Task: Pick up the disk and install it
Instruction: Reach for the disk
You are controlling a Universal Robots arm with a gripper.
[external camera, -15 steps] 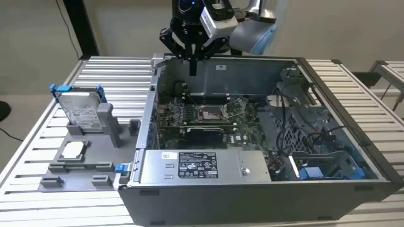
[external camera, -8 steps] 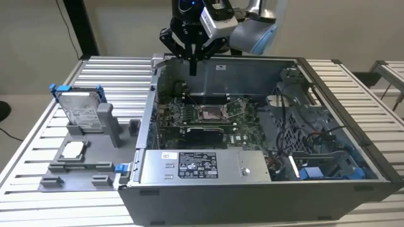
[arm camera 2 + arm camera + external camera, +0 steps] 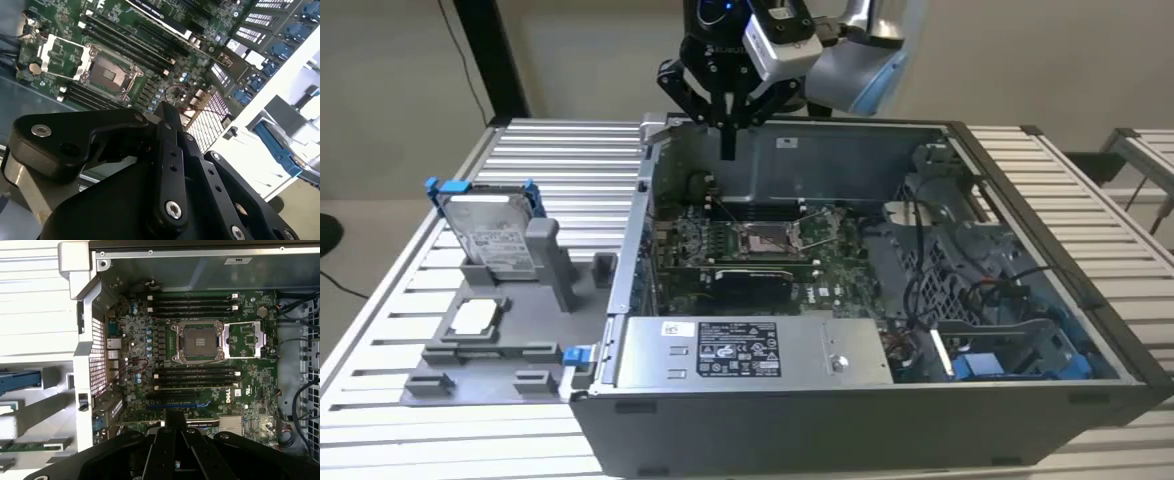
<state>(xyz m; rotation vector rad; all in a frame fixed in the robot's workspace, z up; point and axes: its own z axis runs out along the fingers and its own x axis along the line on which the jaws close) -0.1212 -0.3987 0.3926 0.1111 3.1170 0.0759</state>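
The disk (image 3: 490,232), a silver hard drive with a white label in a blue bracket, stands tilted in a slot of the grey holder (image 3: 507,340) at the exterior view's left. My gripper (image 3: 727,150) hangs well to the disk's right, above the back left corner of the open computer case (image 3: 881,400). Its black fingers are pressed together with nothing between them. In both wrist views the shut fingertips (image 3: 163,107) (image 3: 175,414) point down at the motherboard (image 3: 200,365) inside the case.
The case lies open on a slatted metal table (image 3: 414,440). Inside are an empty processor socket (image 3: 767,235), a grey power supply box (image 3: 747,350) with a white label, and cables with a drive cage (image 3: 987,300). A small silver chip (image 3: 474,318) rests on the grey holder.
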